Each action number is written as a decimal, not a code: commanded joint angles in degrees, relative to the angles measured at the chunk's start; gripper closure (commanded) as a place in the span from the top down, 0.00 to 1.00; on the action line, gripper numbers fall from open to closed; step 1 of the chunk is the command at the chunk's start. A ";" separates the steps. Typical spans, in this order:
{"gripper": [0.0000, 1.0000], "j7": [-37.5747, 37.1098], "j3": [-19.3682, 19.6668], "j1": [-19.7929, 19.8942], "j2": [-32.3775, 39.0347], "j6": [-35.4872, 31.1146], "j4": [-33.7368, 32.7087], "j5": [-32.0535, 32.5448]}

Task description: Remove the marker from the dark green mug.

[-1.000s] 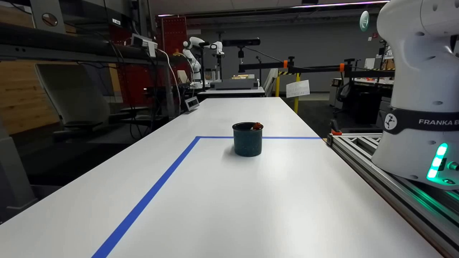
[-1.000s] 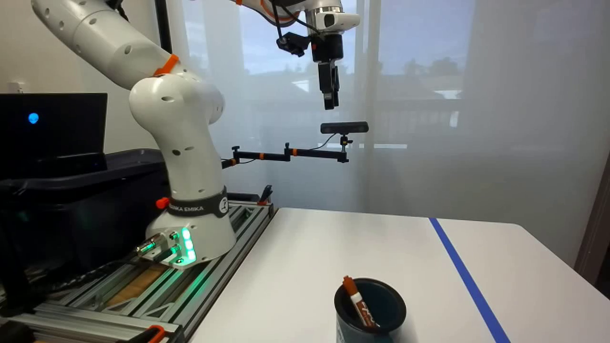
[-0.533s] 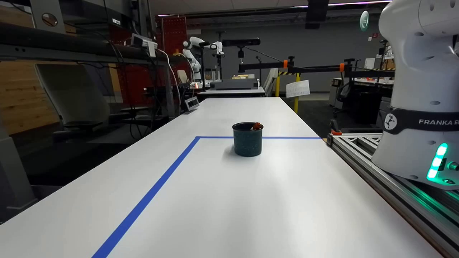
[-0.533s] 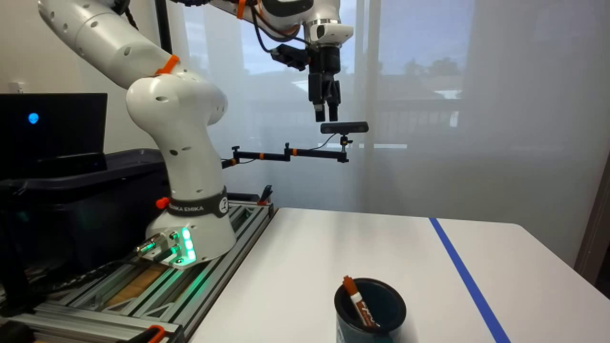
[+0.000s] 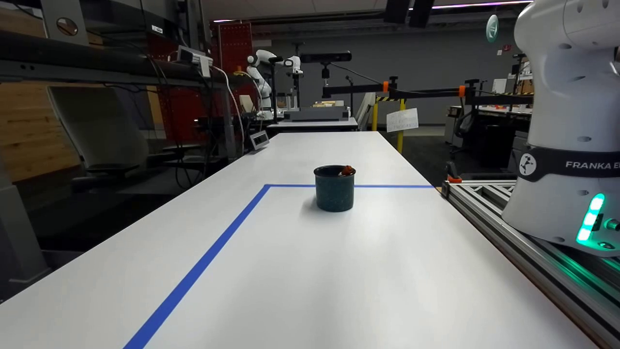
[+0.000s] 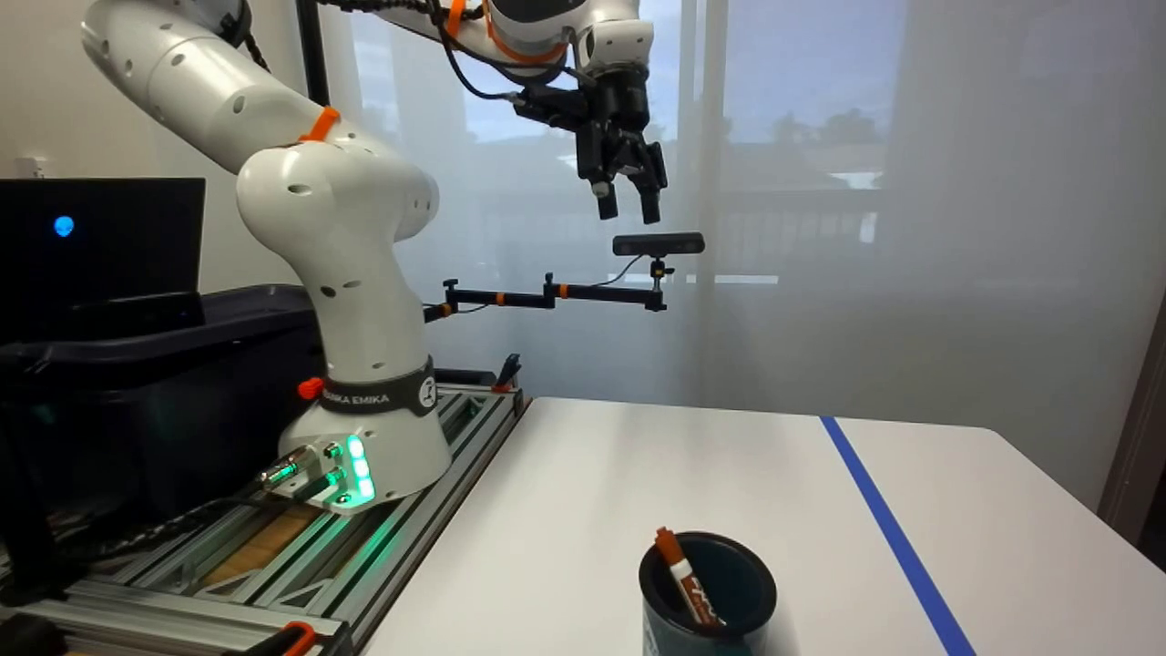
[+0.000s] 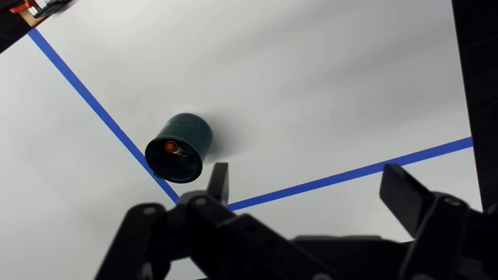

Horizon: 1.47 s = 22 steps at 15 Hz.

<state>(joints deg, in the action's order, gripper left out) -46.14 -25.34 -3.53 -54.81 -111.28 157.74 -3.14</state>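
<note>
The dark green mug [image 5: 334, 193] stands upright on the white table in both exterior views. The reddish-brown marker [image 6: 690, 583] leans inside it, with its cap end above the rim. The mug [image 7: 190, 130] is left of centre in the wrist view, and the marker's end [image 7: 171, 146] faces the camera there. The marker's lower part is hidden in the mug. My gripper [image 7: 305, 171] is open and empty, its jaws wide apart. In an exterior view the gripper [image 6: 629, 219] is high above the table, well above the mug and apart from it.
Blue tape [image 5: 208, 257] marks lines on the table [image 5: 368, 271]. A camera [image 6: 658, 244] on a black arm stands beyond the table, below the gripper in that view. Metal rails [image 6: 492, 456] run along the robot base. A dark bin [image 6: 137, 419] stands beside the base.
My gripper has turned and tilted, and its two fingers now show side by side and apart. It moved a little sideways, at about the same height. The mug and marker have not moved.
</note>
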 commanded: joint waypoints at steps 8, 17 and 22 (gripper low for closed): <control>1.00 -3.33 2.04 4.14 -0.25 1.61 0.16 4.91; 1.00 -3.30 4.36 7.05 3.31 -2.82 0.18 6.45; 1.00 -4.46 4.86 9.07 6.36 -4.49 0.18 8.17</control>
<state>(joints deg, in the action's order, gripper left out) -48.72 -20.85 4.67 -50.68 -113.99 158.02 3.00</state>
